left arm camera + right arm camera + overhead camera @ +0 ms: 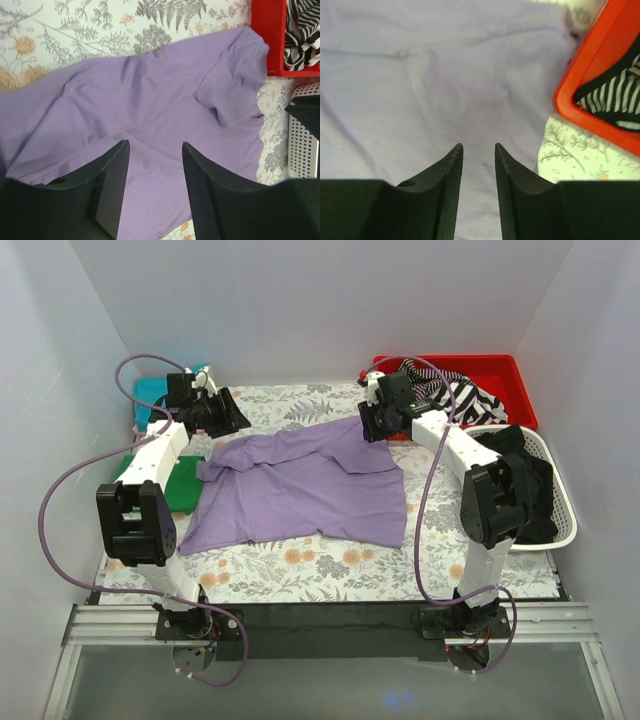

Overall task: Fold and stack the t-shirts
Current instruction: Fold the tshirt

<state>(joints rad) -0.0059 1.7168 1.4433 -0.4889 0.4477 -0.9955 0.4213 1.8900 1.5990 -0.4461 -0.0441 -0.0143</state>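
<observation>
The lavender t-shirt (305,485) lies spread in the middle of the flower-pattern table cover (300,575), not yet folded. It is not flat: there are many wrinkles, and near the far right corner a flap (225,95) is turned over onto the body. At the left edge of the table cover a green t-shirt (180,490) and, farther back, a teal t-shirt (150,392) lie as folded rectangles, so the stack place is probably there.

The left gripper (155,146) hovers above the far left part of the shirt, fingers apart w/ nothing between them, i.e. released. The right gripper (478,146) hangs over the far right part, just beside the red bin (500,375). Its fingers stand w/ a narrow gap and only cloth shows below through it, so it grasps nothing either.

Handling, in my judgement: the shirt is light, thin and very soft, w/ no stiffness at all. It sags and follows any pull, and a pinch at one point can drag the whole piece over the table cover. It is not fragile and not slippery. Best to take it at edges/corners, e.g. shoulder or hem corners, one per gripper, both at the same time, and to hold it a bit stretched between them. The turned flap needs smoothing first, otherwise it ends up inside the fold. Risk: the fingers catch two layers, or the table cover together w/ the shirt.
</observation>
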